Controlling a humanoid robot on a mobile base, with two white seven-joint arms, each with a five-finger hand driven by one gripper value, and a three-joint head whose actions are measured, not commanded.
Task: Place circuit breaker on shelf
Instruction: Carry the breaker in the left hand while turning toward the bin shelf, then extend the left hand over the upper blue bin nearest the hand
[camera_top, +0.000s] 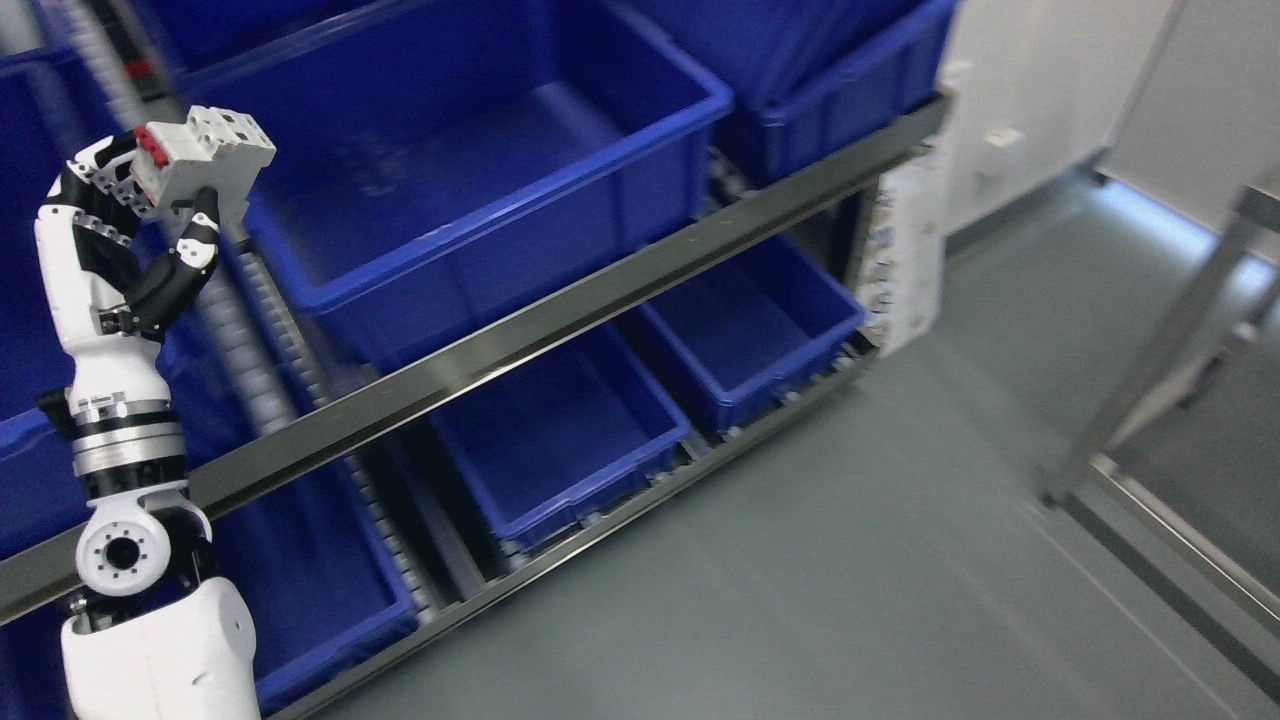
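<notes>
My left hand (140, 215) is raised at the left of the head view, fingers curled around a white circuit breaker (205, 152) with a red switch. It holds the breaker in the air just left of a large blue bin (470, 190) on the upper level of the shelf (560, 310), over the roller track (260, 340) beside that bin. My right arm does not show.
More blue bins stand on the lower level (560, 430) and at the back right (830, 80). A steel rail runs along the shelf front. Grey floor lies to the right, with a metal table leg (1150, 370) at the far right.
</notes>
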